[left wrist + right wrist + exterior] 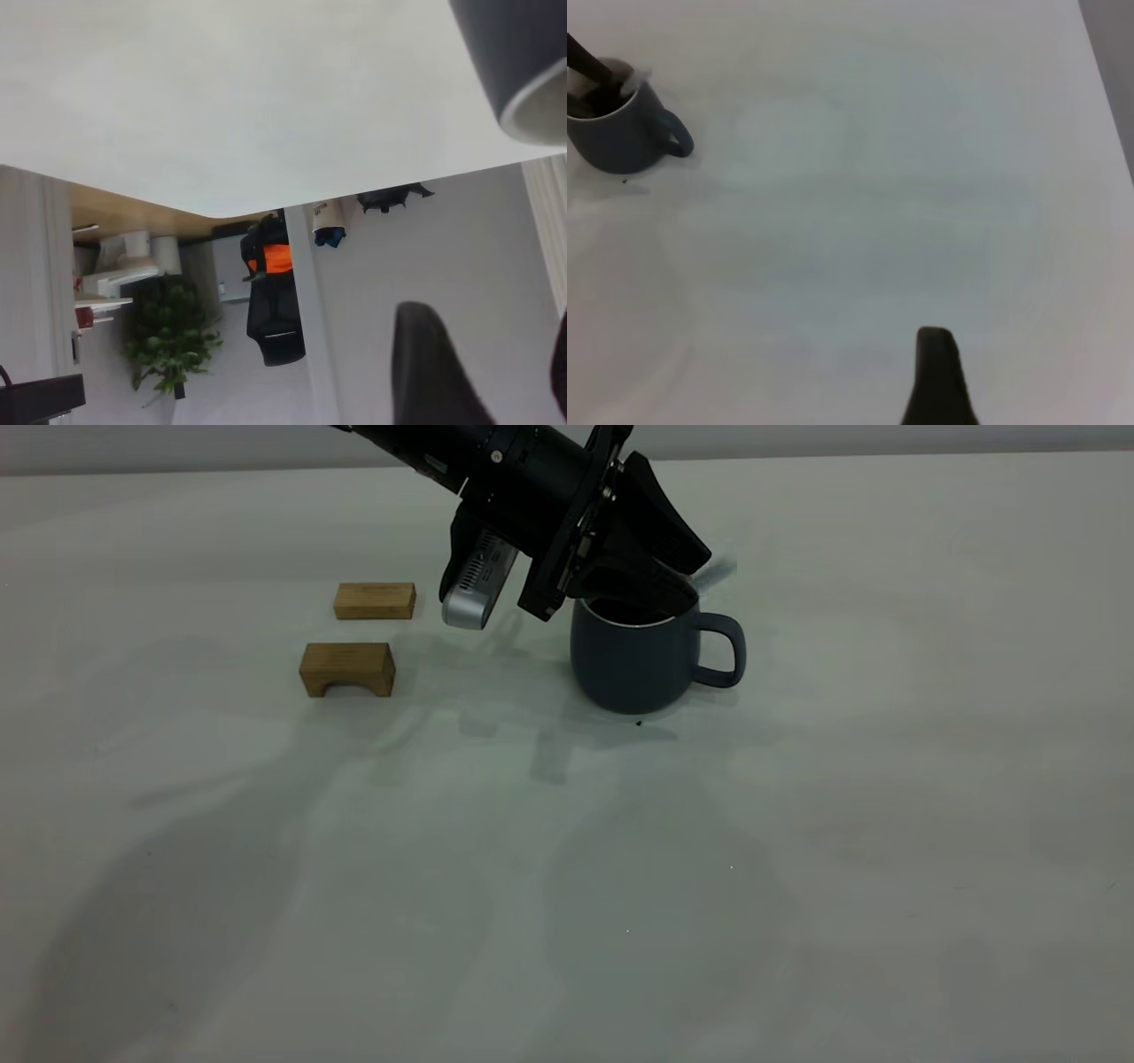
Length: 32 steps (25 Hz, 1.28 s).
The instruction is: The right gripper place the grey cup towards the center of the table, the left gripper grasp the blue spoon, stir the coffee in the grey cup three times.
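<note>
Blue spoon point(716, 572) in grey cup, left gripper point(660, 589) letting go, open table point(797, 850) around

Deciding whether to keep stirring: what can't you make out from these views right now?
- The blue spoon: exterior view shows only a blurred pale tip; the left gripper hides the rest.
- The coffee: the gripper covers the grey cup mouth in the exterior view.
- Left gripper's hold: not visible.
- The right gripper: one finger shows in its wrist view, the rest cut off by the edge.
</note>
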### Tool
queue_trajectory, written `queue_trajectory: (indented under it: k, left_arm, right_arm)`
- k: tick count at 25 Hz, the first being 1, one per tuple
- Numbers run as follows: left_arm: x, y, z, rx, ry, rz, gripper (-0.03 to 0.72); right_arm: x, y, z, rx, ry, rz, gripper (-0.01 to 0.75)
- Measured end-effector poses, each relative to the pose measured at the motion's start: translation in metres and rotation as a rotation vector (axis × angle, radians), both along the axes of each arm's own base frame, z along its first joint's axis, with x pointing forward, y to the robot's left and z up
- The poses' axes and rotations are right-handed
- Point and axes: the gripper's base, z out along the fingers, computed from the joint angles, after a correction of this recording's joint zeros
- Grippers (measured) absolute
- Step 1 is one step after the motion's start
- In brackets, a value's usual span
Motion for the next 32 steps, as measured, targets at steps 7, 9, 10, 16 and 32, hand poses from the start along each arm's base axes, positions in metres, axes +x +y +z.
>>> queue_trajectory:
  k: [7,9,10,16,32]
  left_arm:
    - [0.007,0.004,0.055,0.057,-0.242,-0.064,0.441]
    - [0.004,0.010,0.079,0.118,-0.335,-0.131,0.441]
    - [0.002,0.013,0.091,0.153,-0.380,-0.172,0.441]
    - [-0.011,0.045,0.155,0.442,-0.755,-0.556,0.441]
    - [-0.103,0.155,0.302,1.200,-1.000,-1.152,0.441]
  right_arm:
    - [0.000,0.000,0.000,0.000,0.000,0.000,0.591]
    - [0.000,0.000,0.000,0.000,0.000,0.000,0.591]
    - [0.000,0.000,0.000,0.000,0.000,0.000,0.591]
    - [0.000,0.000,0.000,0.000,0.000,0.000,0.591]
    - [0.000,0.000,0.000,0.001,0.000,0.000,0.591]
